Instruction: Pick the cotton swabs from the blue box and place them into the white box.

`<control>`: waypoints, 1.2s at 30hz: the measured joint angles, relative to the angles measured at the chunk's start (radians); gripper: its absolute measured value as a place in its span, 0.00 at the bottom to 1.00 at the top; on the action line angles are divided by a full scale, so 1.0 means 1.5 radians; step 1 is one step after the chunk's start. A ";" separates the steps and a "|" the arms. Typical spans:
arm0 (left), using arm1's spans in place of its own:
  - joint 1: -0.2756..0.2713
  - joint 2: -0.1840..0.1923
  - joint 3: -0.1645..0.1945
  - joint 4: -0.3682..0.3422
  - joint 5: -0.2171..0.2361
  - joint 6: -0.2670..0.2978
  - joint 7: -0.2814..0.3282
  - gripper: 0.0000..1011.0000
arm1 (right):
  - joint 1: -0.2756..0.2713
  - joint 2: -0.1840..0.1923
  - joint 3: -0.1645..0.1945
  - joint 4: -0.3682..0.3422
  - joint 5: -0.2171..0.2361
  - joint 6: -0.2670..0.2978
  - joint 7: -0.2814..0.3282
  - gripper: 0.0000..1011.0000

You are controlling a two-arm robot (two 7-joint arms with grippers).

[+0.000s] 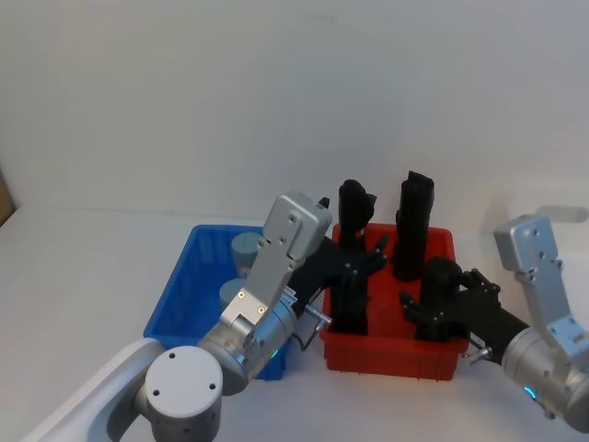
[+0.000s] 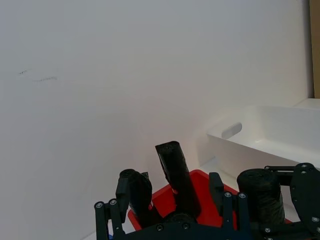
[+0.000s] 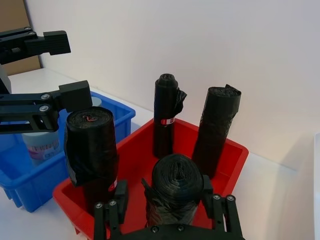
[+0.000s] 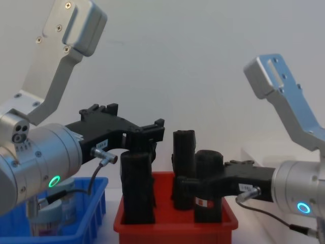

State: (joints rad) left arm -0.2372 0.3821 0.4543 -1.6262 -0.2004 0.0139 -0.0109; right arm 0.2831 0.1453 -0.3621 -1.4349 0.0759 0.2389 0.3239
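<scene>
Two cotton swabs jars [image 1: 247, 249] with pale lids stand in the blue box [image 1: 179, 299] at the left; one jar [image 3: 42, 147] shows its label in the right wrist view. My left gripper [image 1: 366, 262] is open, reaching past the blue box and hovering over the black rolls in the red tray [image 1: 396, 354]. Its fingers [image 3: 70, 97] spread wide above a roll. My right gripper [image 1: 444, 296] is open, with one finger on each side of a front black roll [image 3: 177, 187]. The white box [image 2: 270, 135] stands to the right of the red tray.
Several tall black rolls [image 1: 414, 226] stand upright in the red tray, between the blue box and the white box. The white table runs bare to the far wall [image 1: 276, 92]. A brown panel [image 3: 20, 35] stands at the far left.
</scene>
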 joint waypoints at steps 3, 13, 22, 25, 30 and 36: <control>0.000 0.000 0.000 0.000 0.000 0.000 0.000 0.99 | 0.002 -0.003 -0.002 0.005 -0.002 -0.003 -0.003 0.81; 0.000 0.000 0.000 0.000 0.000 0.000 0.000 0.99 | 0.007 -0.008 -0.004 0.014 -0.006 -0.010 -0.009 0.53; 0.000 0.000 0.000 0.000 0.000 0.000 0.000 0.99 | 0.009 -0.010 -0.006 0.018 -0.008 -0.013 -0.011 0.39; 0.000 0.000 0.000 0.000 0.000 0.000 0.000 0.99 | 0.009 -0.011 -0.006 0.019 -0.008 -0.013 -0.012 0.37; 0.000 0.000 0.000 0.000 0.000 0.000 0.000 0.99 | 0.009 -0.011 -0.006 0.019 -0.008 -0.015 -0.011 0.35; 0.000 0.000 0.000 0.000 0.000 0.000 0.000 0.99 | 0.009 -0.010 -0.003 0.010 0.001 -0.030 -0.011 0.34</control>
State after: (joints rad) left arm -0.2372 0.3821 0.4542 -1.6262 -0.2004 0.0139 -0.0109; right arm 0.2974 0.1311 -0.3667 -1.4203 0.0771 0.1936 0.3077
